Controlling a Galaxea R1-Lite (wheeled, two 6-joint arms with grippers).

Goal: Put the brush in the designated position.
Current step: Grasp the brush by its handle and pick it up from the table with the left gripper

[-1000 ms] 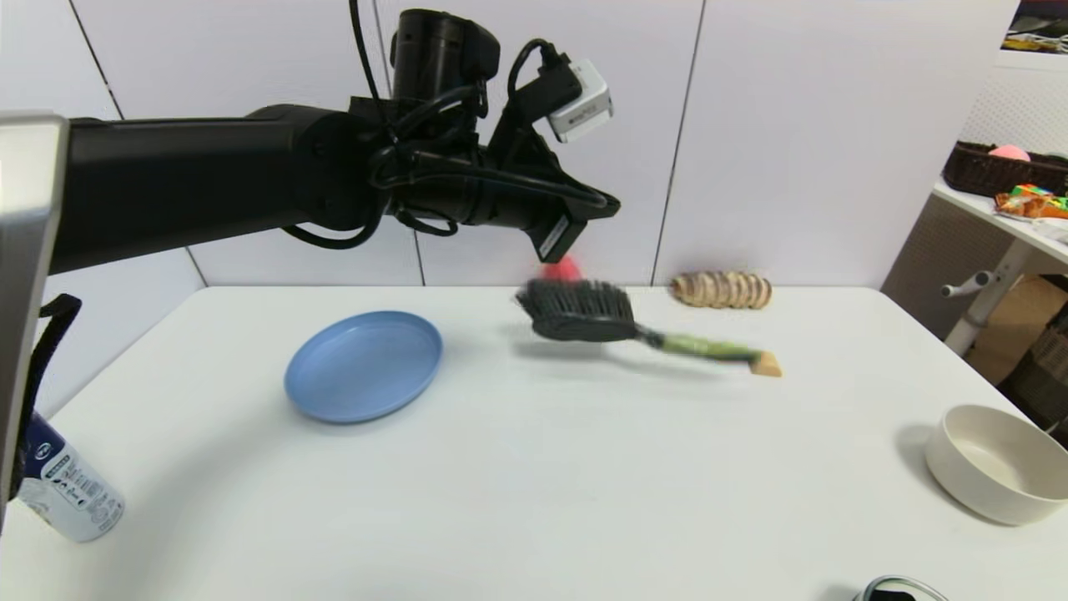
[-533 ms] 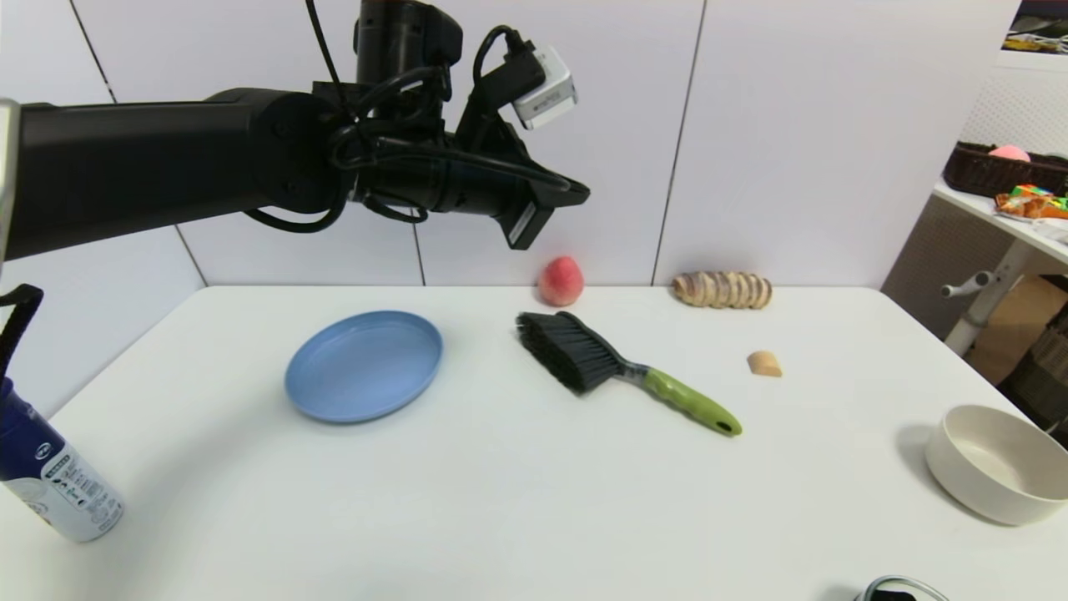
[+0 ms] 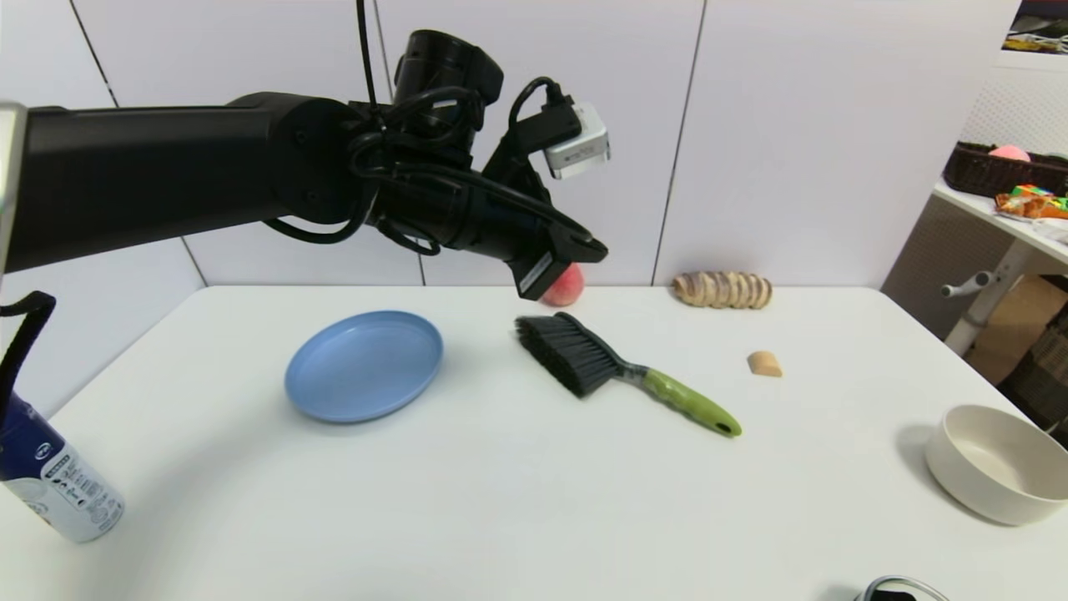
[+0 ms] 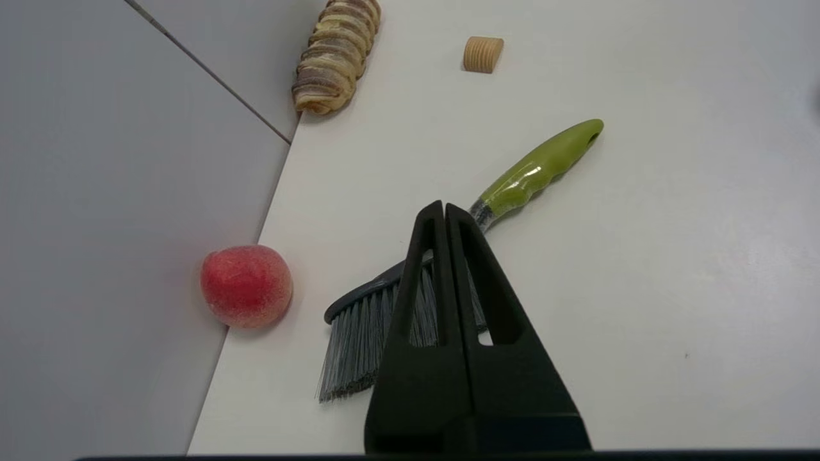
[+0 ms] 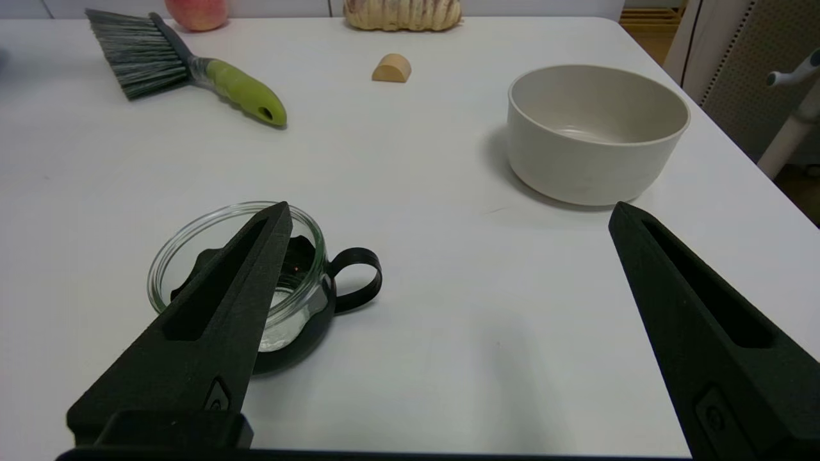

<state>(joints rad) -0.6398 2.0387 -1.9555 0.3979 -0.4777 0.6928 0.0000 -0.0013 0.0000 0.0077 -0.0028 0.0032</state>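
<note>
The white worktop (image 3: 517,484) carries everything, and the left arm reaches across above it from the left side, its pincer (image 3: 557,265) hanging in the air over the far middle with both fingers pressed together and nothing between them. A round blue plate (image 3: 364,365) sits toward the far left, and a cream bowl (image 3: 997,463) sits near the right edge. The brush (image 3: 622,374) lies flat on bare worktop between them, toward the far edge, bristles pointing to the plate and lime-green handle angling toward the near right; it touches neither dish. A braided bread loaf (image 3: 722,290) and a peach (image 3: 566,288) rest against the far edge, and a small tan block (image 3: 764,364) lies just beyond the handle's end. The right pincer (image 5: 442,256) is parked low at the near right, fingers spread wide over a glass cup (image 5: 256,282). The brush appears to be lying free on open worktop; the left arm is not done with it, and has yet to come down and grasp it by the handle.
</note>
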